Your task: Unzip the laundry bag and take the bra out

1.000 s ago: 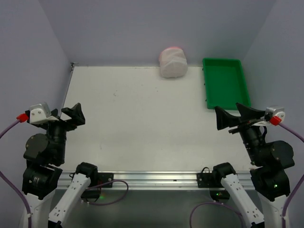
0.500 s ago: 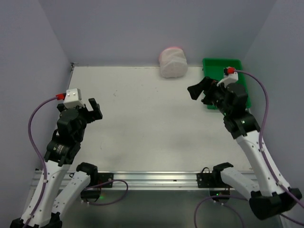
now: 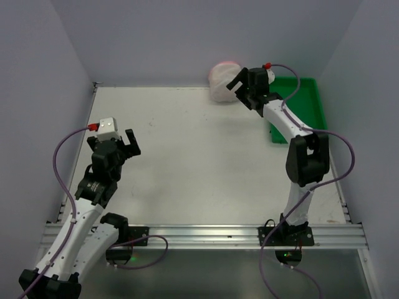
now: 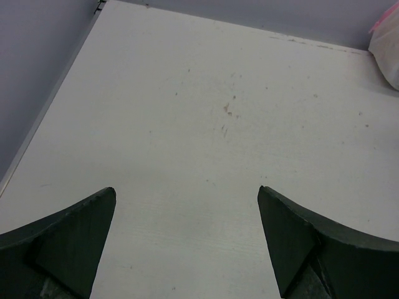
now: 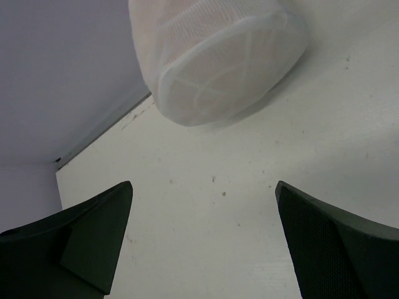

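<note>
The laundry bag (image 3: 222,82), white mesh with a pink top edge, sits at the table's far edge against the back wall. In the right wrist view it (image 5: 218,62) fills the top, round end panel facing me. My right gripper (image 3: 237,92) is open and empty, just right of the bag, not touching it; its jaws (image 5: 203,184) stand wide apart over bare table. My left gripper (image 3: 132,144) is open and empty over the left side of the table, far from the bag. The left wrist view shows its jaws (image 4: 186,189) wide apart and the bag's edge (image 4: 388,53) at top right. The bra is hidden.
A green tray (image 3: 299,112) stands at the back right, next to the right arm's forearm. The white table (image 3: 187,162) meets purple walls at the left, back and right. The arm bases sit on a metal rail (image 3: 206,235) at the near edge.
Both arms have unfolded from their rest poses. The right arm has stretched far forward and left to the bag. The left gripper has moved down and right over the table.
</note>
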Motion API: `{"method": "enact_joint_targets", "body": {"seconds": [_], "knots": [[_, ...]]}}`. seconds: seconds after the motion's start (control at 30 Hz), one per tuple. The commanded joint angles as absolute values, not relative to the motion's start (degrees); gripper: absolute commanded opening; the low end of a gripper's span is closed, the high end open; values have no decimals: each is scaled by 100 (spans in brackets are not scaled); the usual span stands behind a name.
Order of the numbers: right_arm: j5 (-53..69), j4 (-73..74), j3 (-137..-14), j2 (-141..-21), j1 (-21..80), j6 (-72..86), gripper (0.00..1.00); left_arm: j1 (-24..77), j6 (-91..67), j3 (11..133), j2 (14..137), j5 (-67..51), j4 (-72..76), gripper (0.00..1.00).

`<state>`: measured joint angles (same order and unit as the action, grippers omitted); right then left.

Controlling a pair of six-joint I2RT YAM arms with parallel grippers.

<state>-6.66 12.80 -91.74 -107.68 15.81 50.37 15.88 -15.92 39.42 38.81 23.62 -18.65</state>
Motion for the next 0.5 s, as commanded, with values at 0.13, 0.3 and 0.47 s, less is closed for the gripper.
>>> {"method": "enact_joint_targets", "body": {"seconds": [0.13,0.3,0.47], "knots": [[-1283,792,-10712,-12172,1608,5994,99,1512,-1547,3516,3779,2883,-906,100],[-1020,-558,-10679,-12699,1600,5951,96,1380,-1529,3428,3902,2620,-756,100],[-906,-615,-11293,-13507,1556,6047,94,1283,-1547,3480,4148,2505,-852,100]]}}
